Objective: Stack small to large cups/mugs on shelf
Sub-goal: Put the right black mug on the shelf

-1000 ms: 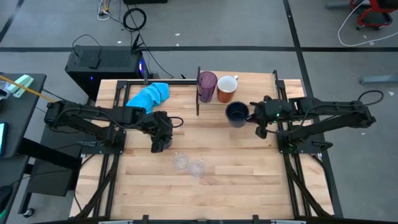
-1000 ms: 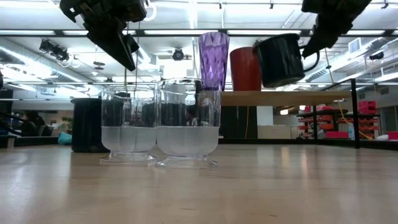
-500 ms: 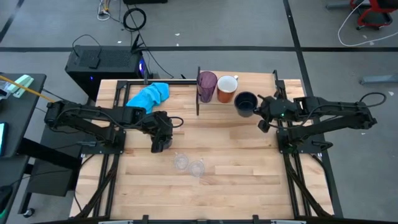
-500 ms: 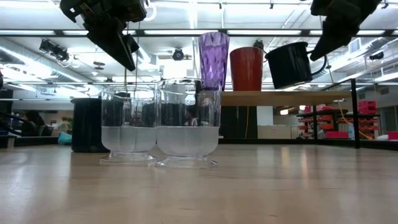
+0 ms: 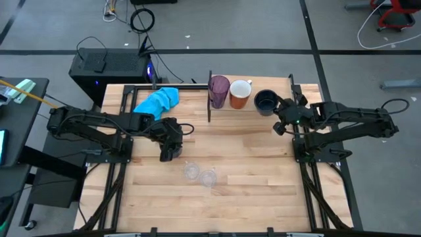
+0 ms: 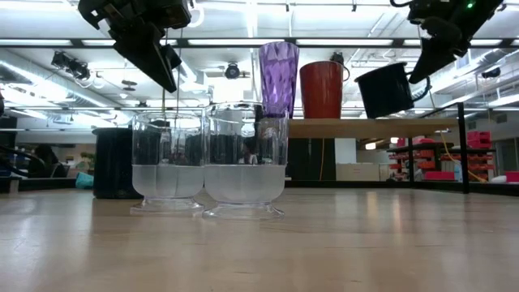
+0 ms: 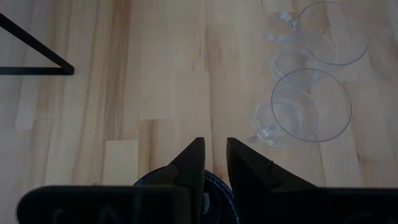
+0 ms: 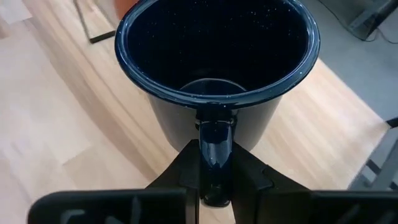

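Observation:
My right gripper (image 5: pixel 279 110) is shut on a dark navy mug (image 5: pixel 265 102) just above the right part of the light-wood shelf (image 6: pixel 365 128), beside the orange mug (image 5: pixel 240 93). The purple tumbler (image 5: pixel 219 91) stands on the shelf next to the dark upright panel (image 5: pixel 210 99). Two clear glasses (image 5: pixel 191 171) (image 5: pixel 208 178) stand on the tabletop. My left gripper (image 7: pixel 216 155) hovers above a second navy mug (image 7: pixel 217 190) on the table. Its fingers are nearly together and touch nothing. My right gripper pinches the mug's handle (image 8: pixel 216 140) between its two fingers (image 8: pixel 183 168). The fingers come slanting down from the table's right side. The mug (image 6: pixel 388 89) is upright with a slight tilt, its mouth up, just above the shelf board.
A blue cloth (image 5: pixel 158 101) lies at the table's far left. A black box (image 5: pixel 112 66) stands on the floor beyond the far edge. Bare tabletop (image 5: pixel 250 171) lies to the right of the glasses.
My right gripper has carried the navy mug toward the table's far edge and a little right, from in front of the shelf to over its right part beside the orange mug. The mug has stayed upright in the hold.

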